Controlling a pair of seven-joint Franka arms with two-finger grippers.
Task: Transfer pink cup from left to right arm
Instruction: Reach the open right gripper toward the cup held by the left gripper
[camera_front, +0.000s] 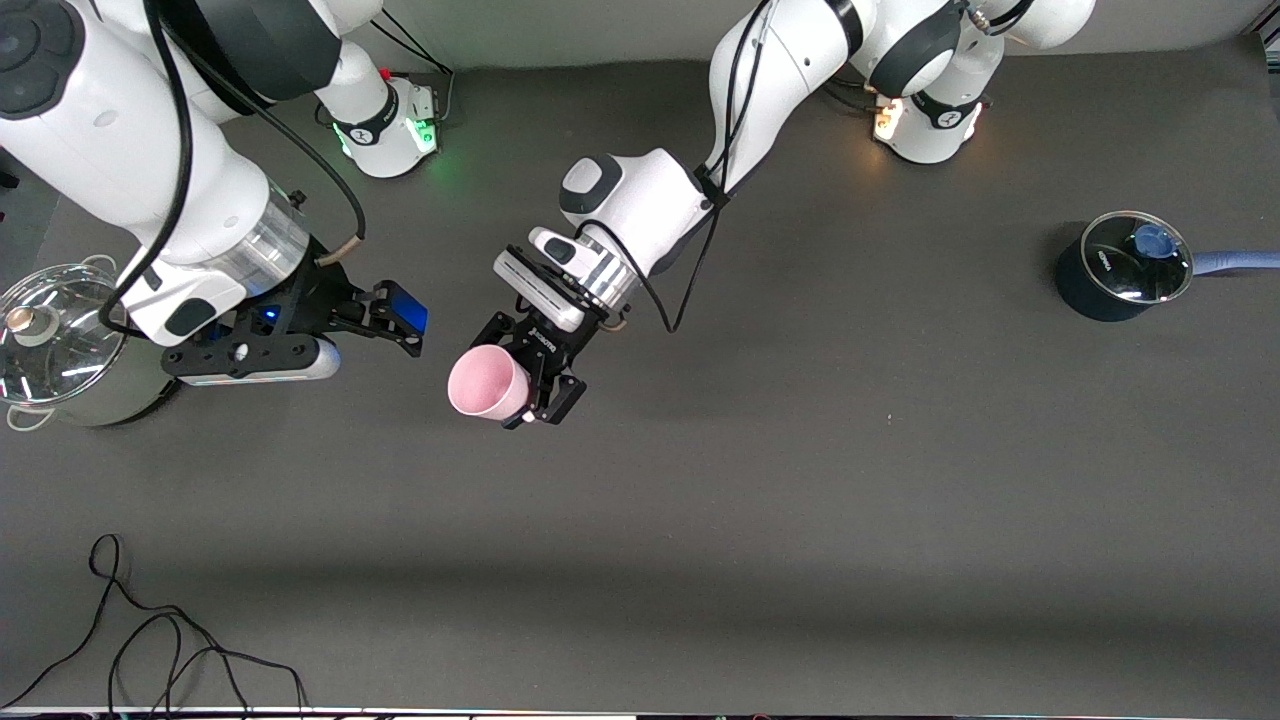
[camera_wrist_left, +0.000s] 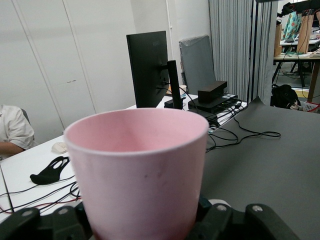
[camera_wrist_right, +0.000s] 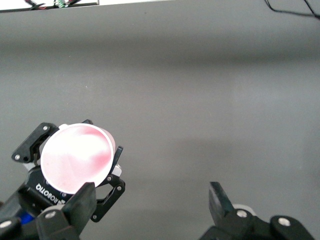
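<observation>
Right now I count one dark grey table (camera_front: 900, 520), two white Franka arms, two pots, one cup and one loose cable. Largest of the pots is the steel stockpot with a glass lid (camera_front: 60, 345) at the right arm's end of the table; the smaller dark blue saucepan with a glass lid and blue handle (camera_front: 1125, 265) sits at the left arm's end, well apart from it, with white lettering on its side too small for me to read. My left gripper (camera_front: 530, 390) is up over the middle of the table, its jaws clamped on the small pale-pink tapered plastic cup (camera_front: 487, 383), which it holds upright with the mouth facing up; I can read "ROBOTIQ" on the gripper body in the right wrist view. My right gripper (camera_front: 405, 322) hangs over the table just beside the cup, jaws spread wide and not touching it. A thin black cable (camera_front: 160, 640) lies looped on the table's edge nearest the front camera.
</observation>
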